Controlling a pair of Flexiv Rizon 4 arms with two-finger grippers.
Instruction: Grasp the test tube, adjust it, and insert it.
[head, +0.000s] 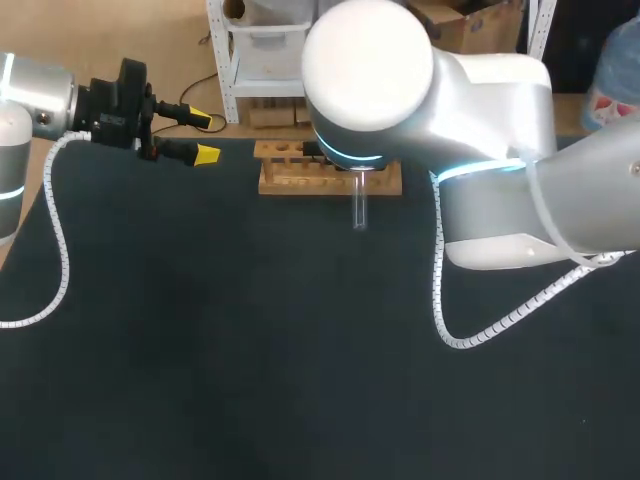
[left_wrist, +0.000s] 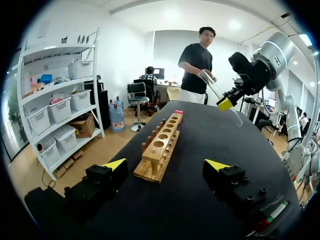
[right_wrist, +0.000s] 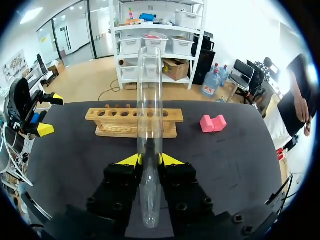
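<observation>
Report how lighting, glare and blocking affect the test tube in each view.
Head view: the right arm and its white joint hide most of the test tube; its lower end shows faintly against the dark table. Left wrist view: the tube looks pale against the bright background. Right wrist view: evenly lit between the fingers of the right gripper, the rack visible through it.

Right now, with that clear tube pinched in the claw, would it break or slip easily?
Probably fragile: the tube looks thin, clear and glassy. Its smooth round wall could slip or swivel in the right gripper. Laid on the table, it would likely roll.
</observation>
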